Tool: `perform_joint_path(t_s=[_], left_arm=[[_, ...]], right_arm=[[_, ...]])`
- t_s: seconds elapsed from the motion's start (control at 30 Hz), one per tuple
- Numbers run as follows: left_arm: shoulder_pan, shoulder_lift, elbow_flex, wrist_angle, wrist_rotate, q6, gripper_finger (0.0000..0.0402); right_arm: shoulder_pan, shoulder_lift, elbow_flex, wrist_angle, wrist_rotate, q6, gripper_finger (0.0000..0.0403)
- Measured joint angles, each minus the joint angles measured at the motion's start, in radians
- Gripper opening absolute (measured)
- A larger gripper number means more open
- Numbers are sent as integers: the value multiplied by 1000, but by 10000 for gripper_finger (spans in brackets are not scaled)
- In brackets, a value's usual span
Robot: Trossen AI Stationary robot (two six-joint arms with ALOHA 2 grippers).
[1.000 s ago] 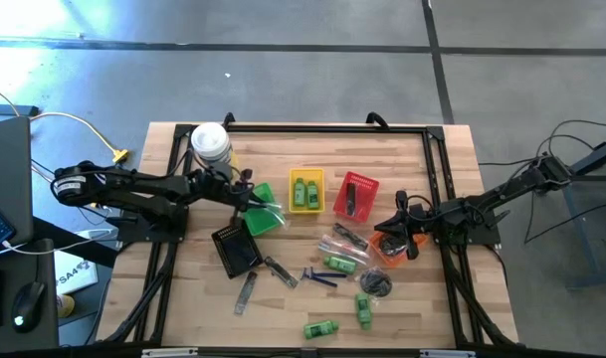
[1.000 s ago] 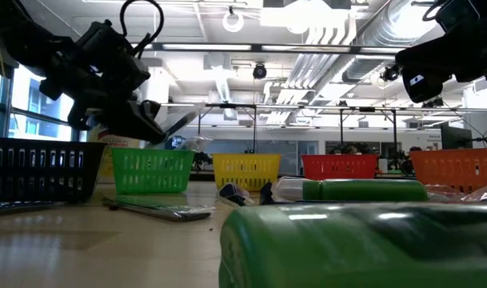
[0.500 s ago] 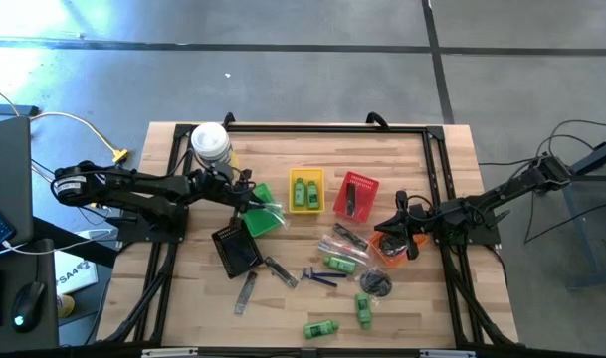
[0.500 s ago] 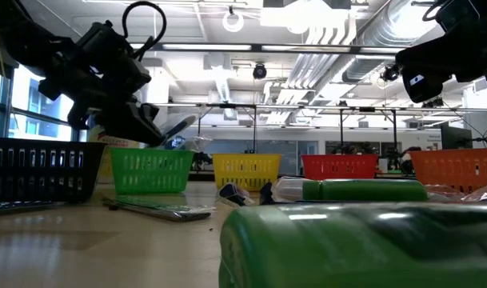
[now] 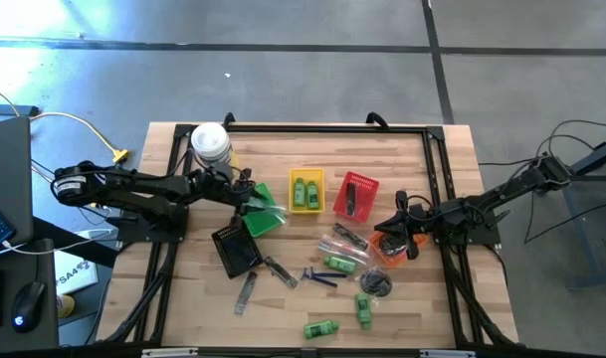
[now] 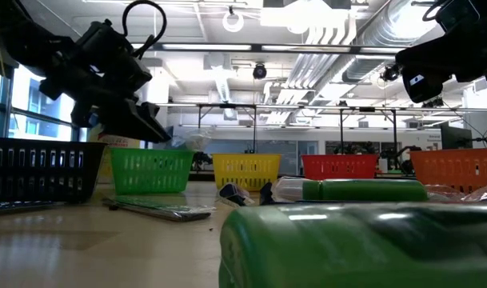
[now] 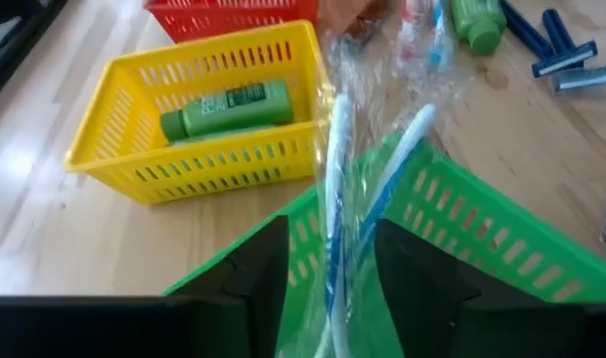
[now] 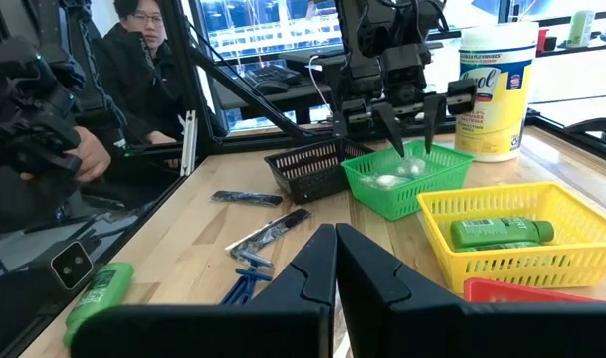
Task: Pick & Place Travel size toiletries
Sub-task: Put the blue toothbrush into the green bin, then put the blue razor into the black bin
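My left gripper hangs over the green basket with its fingers parted, the wrapped clear plastic sticks lying loose between them and down into the basket; my right gripper waits closed above the orange basket

My bench is pale wood with a dark frame along its edges. On it stand a white canister, then a green basket, a yellow basket, a red basket and an orange basket. A black basket lies tilted nearer the front. Loose on the boards lie green mini bottles, blue razors, a comb and clear wrapped sticks.
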Motion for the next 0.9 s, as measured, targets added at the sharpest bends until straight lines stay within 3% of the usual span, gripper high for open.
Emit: perform_joint_path(t_s=[0.2, 0.4, 0.53, 0.73, 0.9], left_arm=[[-1, -36, 11, 94, 10, -58, 170], [-68, -92, 69, 23, 15, -166, 169], [-187, -145, 69, 28, 19, -133, 128], [-251, -286, 62, -81, -56, -159, 17], [-250, -348, -41, -29, -128, -183, 12]], right_arm=[[0, 0, 0, 0, 0, 0, 3], [0, 0, 0, -37, 0, 0, 3], [0, 0, 0, -62, 2, 18, 3], [0, 1, 0, -60, -16, 62, 3], [0, 34, 0, -60, -53, 63, 3]])
